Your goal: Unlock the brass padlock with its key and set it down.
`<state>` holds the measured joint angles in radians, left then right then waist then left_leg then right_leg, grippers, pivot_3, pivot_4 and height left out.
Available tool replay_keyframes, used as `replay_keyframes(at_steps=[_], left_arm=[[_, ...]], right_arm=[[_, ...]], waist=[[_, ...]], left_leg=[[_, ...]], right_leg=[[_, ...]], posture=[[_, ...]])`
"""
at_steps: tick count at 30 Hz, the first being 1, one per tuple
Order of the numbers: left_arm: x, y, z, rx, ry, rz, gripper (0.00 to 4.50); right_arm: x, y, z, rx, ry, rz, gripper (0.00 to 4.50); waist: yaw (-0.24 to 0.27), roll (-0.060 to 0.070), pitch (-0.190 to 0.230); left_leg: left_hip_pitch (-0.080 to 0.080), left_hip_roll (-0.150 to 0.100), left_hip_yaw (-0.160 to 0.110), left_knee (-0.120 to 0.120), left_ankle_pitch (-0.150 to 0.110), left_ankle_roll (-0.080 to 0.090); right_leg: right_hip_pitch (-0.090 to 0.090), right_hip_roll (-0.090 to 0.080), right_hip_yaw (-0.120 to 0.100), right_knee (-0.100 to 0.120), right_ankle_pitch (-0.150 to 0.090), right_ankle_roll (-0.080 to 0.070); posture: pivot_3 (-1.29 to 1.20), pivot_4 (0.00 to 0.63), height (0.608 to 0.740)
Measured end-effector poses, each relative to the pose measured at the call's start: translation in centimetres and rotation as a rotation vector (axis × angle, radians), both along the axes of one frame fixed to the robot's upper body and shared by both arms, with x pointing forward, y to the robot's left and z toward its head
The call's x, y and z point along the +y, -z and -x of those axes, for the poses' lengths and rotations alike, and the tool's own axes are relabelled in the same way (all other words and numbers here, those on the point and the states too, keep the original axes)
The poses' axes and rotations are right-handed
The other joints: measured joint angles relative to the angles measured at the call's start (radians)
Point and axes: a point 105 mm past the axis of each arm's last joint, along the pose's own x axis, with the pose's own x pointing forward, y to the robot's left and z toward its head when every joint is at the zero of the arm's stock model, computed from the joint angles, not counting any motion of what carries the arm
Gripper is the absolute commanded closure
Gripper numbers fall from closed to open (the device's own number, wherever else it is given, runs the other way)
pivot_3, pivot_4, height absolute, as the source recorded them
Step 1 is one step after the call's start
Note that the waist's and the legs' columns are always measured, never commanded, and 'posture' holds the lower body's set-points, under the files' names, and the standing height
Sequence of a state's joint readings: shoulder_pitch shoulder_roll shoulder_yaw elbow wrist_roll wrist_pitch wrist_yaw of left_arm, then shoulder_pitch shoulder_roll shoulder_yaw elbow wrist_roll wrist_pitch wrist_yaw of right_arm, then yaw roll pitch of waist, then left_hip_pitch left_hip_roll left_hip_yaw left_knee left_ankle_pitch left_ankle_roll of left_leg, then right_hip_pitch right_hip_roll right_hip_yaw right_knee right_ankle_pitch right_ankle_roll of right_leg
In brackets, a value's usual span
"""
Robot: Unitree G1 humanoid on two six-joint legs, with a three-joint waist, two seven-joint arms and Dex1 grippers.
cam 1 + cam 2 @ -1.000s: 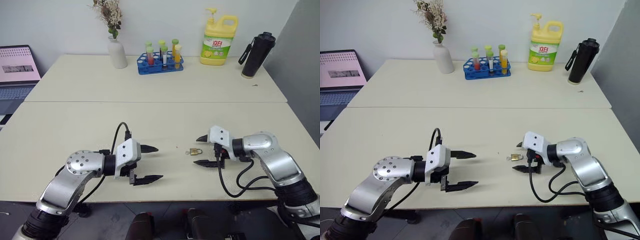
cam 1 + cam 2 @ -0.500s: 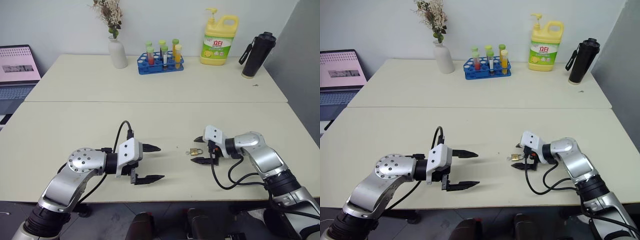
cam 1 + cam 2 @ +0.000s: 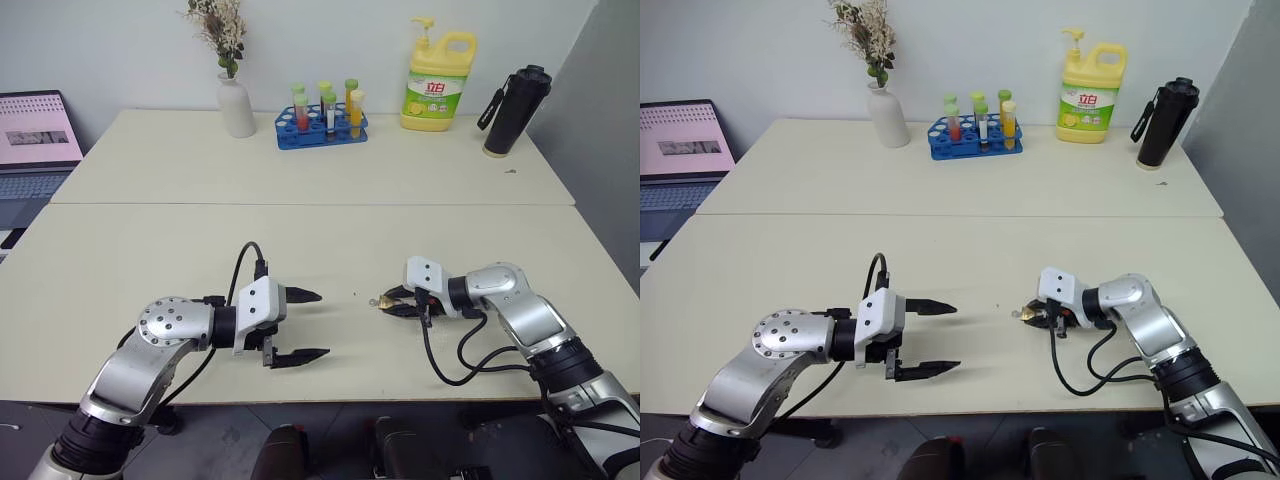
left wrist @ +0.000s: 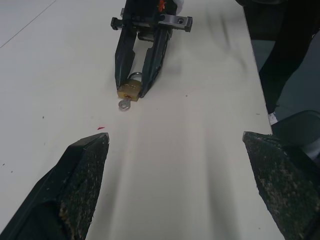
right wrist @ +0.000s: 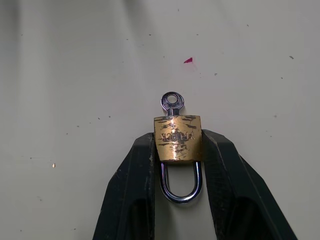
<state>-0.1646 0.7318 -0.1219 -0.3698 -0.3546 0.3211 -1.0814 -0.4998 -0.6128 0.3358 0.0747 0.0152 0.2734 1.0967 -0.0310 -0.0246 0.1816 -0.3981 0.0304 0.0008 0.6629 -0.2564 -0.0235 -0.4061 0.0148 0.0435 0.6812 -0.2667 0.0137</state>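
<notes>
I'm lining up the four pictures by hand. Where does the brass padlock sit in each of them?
Left eye view: brass padlock at the right gripper's tip, right of centre.
Right eye view: the same spot, by the same tip.
Left wrist view: upper middle, between the far jaws.
Right wrist view: centre, clamped between the jaws.
Shared landmark: the key sticking out of the lock body.

We see the brass padlock point(image 5: 177, 138) as scuffed golden metal with a smooth, shiny silver shackle, and the key point(image 5: 172, 103) at its body's end is polished silvery metal; the black fingers point(image 5: 131, 192) pressed to the padlock's two sides look like matt plastic, those of the left gripper point(image 4: 175, 185) coarse and speckled. The table point(image 3: 300, 160) under the padlock is a smooth, matt cream board with tiny specks. Well behind the padlock we note a glossy yellow plastic bottle point(image 3: 436, 80), a matt white vase point(image 3: 236, 106) and a blue plastic rack point(image 3: 318, 129).
</notes>
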Motion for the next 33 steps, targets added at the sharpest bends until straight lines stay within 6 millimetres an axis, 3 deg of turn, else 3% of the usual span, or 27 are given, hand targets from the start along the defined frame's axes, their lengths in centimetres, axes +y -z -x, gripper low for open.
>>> replay_keyframes(at_steps=[7,10,15,20,24,33], left_arm=[[-0.5,-0.6,-1.1,0.050,-0.057,0.095,0.00],[-1.2,-2.0,-2.1,0.059,-0.061,0.142,0.00],[-2.8,-4.1,-4.3,0.075,-0.065,0.177,0.00],[-4.4,-5.3,-5.1,0.120,-0.032,0.204,0.00],[-5.2,-6.2,-5.5,0.145,-0.002,0.211,0.00],[-5.3,-5.6,-6.5,0.202,-0.008,0.182,0.00]], right_arm=[[-1.9,-2.7,0.1,-0.260,0.034,0.106,3.56],[-2.1,-4.2,1.3,-0.493,-0.041,0.195,3.56],[-1.9,-5.6,0.9,-0.866,-0.098,0.274,3.56],[-1.1,-5.6,1.4,-0.960,-0.065,0.205,3.56],[-0.2,-6.8,1.8,-1.079,-0.075,0.142,3.56],[0.0,-6.8,2.4,-1.101,-0.093,0.104,3.56]], waist=[[0.005,0.000,0.000],[0.006,0.000,0.000],[0.000,-0.001,0.000],[0.002,-0.001,0.000],[0.002,-0.001,0.000],[0.002,-0.001,0.000]], left_leg=[[-0.001,-0.001,-0.001,0.000,0.000,0.000],[-0.002,-0.001,-0.001,0.000,0.000,0.000],[-0.001,-0.001,0.001,0.000,0.000,0.000],[-0.002,-0.001,0.001,0.000,0.000,-0.001],[-0.002,-0.001,0.000,0.000,0.000,-0.001],[-0.001,-0.002,0.000,0.000,0.000,-0.001]], right_leg=[[-0.001,0.000,0.000,-0.001,0.000,0.000],[-0.001,0.000,0.000,-0.001,0.000,0.000],[0.000,0.001,0.000,0.000,0.000,0.001],[-0.001,0.001,0.000,0.000,0.000,0.001],[-0.001,0.001,0.001,0.000,0.000,0.001],[-0.001,0.001,0.001,0.000,0.000,0.000]], posture=[[0.00,0.150,0.740],[0.00,0.150,0.740],[0.00,0.150,0.740],[0.00,0.150,0.740],[0.00,0.150,0.740],[0.00,0.150,0.740]])
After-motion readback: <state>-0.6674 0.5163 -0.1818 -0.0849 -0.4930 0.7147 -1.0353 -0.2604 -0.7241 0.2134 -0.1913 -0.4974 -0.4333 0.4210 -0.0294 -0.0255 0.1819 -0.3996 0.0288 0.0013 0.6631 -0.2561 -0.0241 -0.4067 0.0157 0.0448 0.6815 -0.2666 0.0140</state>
